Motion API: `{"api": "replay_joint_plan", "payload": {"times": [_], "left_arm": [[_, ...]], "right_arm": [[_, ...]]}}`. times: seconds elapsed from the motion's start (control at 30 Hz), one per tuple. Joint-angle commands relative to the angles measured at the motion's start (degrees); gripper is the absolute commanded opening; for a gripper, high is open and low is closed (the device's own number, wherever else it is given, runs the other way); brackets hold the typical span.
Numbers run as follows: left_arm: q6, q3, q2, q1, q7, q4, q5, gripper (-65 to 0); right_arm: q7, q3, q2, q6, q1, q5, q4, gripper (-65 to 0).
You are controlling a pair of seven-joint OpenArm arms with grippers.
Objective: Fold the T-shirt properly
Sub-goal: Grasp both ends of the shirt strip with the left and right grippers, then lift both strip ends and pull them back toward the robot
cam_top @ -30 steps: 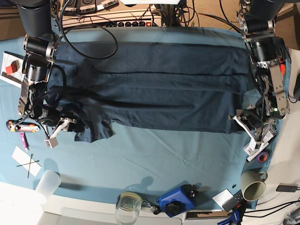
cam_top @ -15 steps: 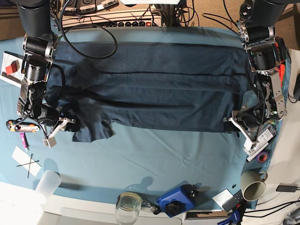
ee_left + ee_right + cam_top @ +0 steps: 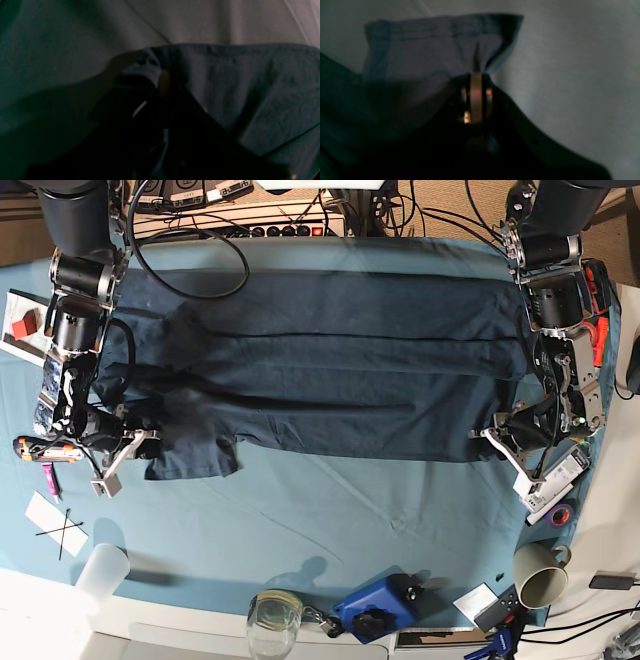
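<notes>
In the base view, the right gripper (image 3: 128,448) sits at the left edge of the garment, low over the teal table cloth (image 3: 330,510). The right wrist view shows its jaws pressed together on a pinch of sleeve fabric (image 3: 440,47), which stands up in a small peak above the fingertips (image 3: 476,85).

The T-shirt (image 3: 330,360) lies spread across the far half of the cloth, lengthwise from left to right, with long horizontal creases and one sleeve hanging toward the near side at the left.

At the right edge, the left gripper (image 3: 500,442) rests at the shirt's near corner. The left wrist view is dark and blurred: a bunched fold of hem (image 3: 145,67) sits at the fingertips (image 3: 163,77), and the jaws are clamped on it.

A paper cup (image 3: 538,575) and a glass jar (image 3: 275,620) stand along the near table edge, well apart from the shirt.
</notes>
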Motion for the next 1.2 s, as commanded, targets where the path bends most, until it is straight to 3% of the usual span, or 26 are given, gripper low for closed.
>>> {"api": "replay_joint_plan", "payload": {"times": [0.0,0.2,0.4,0.63,0.73,1.17], "left_arm": [[0.20,-0.02,-0.83,-0.72,2.01,1.36,-0.87,-65.0],[0.70,-0.07,-3.28,-0.70,7.78,5.84,-10.99,-65.0],[1.05,-0.07,-5.77,-0.70,11.21,9.55,-12.94,-65.0],[-0.02,-0.07,-6.23,-0.35,16.26,9.92,-18.27,-65.0],[-0.04,-0.07,-6.19,0.57,16.81,10.38,-18.91,-65.0],[-0.07,-0.79,-6.54,8.28,16.26,24.41,-17.70,-65.0]], "right_arm": [[0.52,0.17,1.14,0.04,1.77,0.81,2.49,-65.0],[-1.51,0.17,1.18,-0.11,0.98,0.87,8.94,-65.0],[-3.48,2.16,1.27,-0.15,-2.95,4.33,16.76,-65.0],[-8.55,10.45,1.25,-0.13,-9.35,9.60,27.87,-65.0],[-11.82,13.40,1.27,-0.09,-11.65,12.98,31.32,-65.0],[-11.98,15.50,1.16,-0.11,-20.52,15.65,35.93,-65.0]]}}
